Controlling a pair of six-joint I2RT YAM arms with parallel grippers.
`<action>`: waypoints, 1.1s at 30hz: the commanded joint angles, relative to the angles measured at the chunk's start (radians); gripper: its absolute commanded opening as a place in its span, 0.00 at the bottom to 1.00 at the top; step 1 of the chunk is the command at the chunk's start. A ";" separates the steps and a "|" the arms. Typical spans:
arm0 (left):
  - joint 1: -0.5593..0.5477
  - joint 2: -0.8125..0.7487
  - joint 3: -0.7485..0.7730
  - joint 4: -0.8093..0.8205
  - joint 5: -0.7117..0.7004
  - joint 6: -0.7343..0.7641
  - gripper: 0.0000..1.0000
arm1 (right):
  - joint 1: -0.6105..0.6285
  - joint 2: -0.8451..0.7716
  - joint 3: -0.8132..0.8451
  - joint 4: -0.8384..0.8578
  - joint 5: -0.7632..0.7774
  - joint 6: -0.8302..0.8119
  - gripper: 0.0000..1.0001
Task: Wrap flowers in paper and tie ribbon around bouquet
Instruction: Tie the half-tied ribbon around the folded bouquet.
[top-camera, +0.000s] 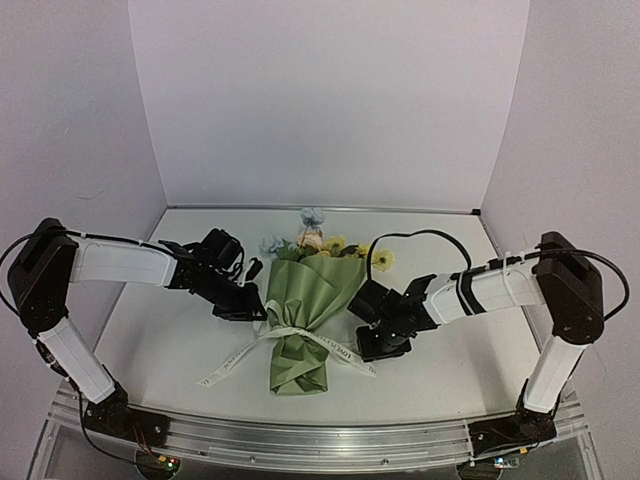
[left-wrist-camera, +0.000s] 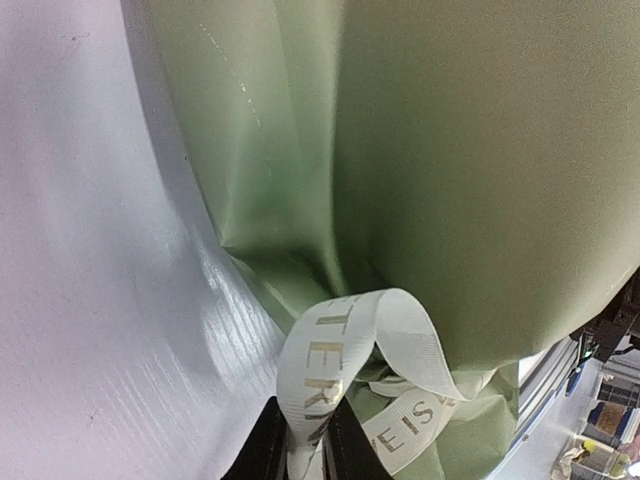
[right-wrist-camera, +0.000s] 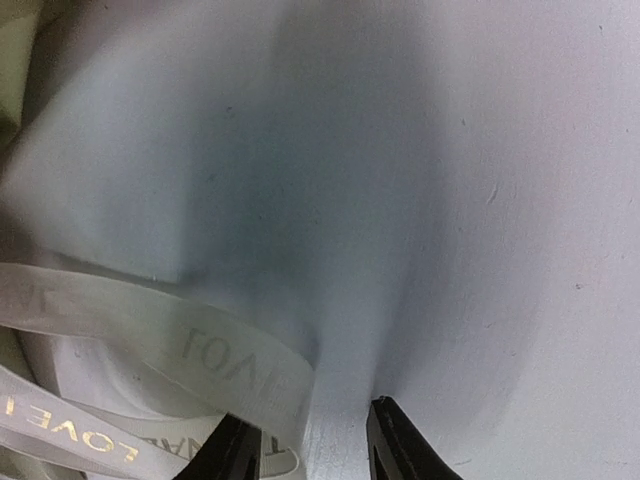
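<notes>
Left arm: white boxy shells, black joint housings, thin black cable at shoulder.
Right arm: same white-and-black build; black cable looping above forearm; pale tie round shell.
Left gripper, right gripper: all black.
Bases: black blocks.

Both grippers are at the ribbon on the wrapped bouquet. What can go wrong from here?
1. The left gripper is shut on a loop of the cream lettered ribbon, right against the olive-green paper cone. A pull may drag or roll the cone instead of tightening the tie.
2. The right gripper is open, with the ribbon only at one finger's edge. Closing may miss it.
</notes>
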 joint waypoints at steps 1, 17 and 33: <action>0.004 -0.011 0.018 0.004 -0.015 -0.006 0.07 | 0.000 0.008 0.045 0.009 0.048 0.009 0.40; 0.005 -0.097 -0.037 -0.015 -0.176 -0.048 0.00 | -0.001 0.010 0.055 -0.028 0.140 0.051 0.00; 0.005 -0.151 -0.100 -0.034 -0.302 -0.055 0.00 | -0.001 -0.021 0.040 -0.132 0.312 0.078 0.00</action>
